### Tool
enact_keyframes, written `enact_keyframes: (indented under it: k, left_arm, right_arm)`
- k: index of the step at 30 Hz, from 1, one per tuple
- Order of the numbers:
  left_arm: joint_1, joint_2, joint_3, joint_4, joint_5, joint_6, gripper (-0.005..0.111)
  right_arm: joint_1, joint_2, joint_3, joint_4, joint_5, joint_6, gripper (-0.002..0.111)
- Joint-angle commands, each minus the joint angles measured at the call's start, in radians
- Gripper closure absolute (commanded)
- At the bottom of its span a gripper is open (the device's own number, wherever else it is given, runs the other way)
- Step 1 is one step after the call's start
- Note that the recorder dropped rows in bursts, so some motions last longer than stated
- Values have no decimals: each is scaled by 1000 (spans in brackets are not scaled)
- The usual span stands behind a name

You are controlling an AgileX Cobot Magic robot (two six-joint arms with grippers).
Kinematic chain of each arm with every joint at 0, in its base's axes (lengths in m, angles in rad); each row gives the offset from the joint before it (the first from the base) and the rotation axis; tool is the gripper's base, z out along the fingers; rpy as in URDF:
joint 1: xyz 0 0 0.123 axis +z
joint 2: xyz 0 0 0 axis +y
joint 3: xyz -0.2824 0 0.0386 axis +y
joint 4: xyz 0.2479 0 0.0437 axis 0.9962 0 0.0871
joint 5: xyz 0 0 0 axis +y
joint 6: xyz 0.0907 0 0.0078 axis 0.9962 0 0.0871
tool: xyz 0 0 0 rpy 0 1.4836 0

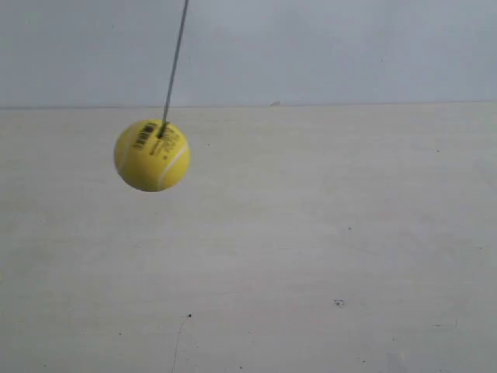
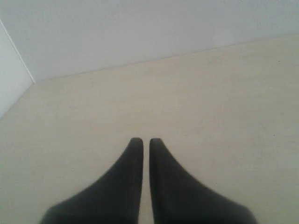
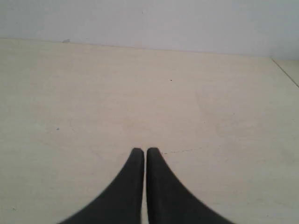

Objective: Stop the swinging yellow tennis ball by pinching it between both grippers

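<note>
The yellow tennis ball (image 1: 151,155) hangs from a thin black string (image 1: 175,58) at the left of the exterior view, above the pale table, with its barcode and white seam facing the camera. No arm or gripper shows in that view. In the left wrist view my left gripper (image 2: 142,141) is shut, its two black wedge fingers almost touching with nothing between them. My right gripper (image 3: 143,150) is likewise shut and empty in the right wrist view. Neither wrist view shows the ball.
A pale wooden tabletop (image 1: 311,249) fills all views, with a grey-white wall (image 1: 326,47) behind it. A wall corner (image 2: 18,65) stands at one side of the left wrist view. Small dark specks (image 1: 338,303) mark the table.
</note>
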Motion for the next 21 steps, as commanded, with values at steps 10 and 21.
enact_keyframes:
  k: [10,21]
  left_arm:
    - [6,-3,-1,-210,-381,-135,102]
    - [3,-3,-1,7,-670,-786,102]
  right_arm:
    - [-5,-4,-1,-2,-433,-7,108]
    - [-5,-4,-1,0,-725,348,108]
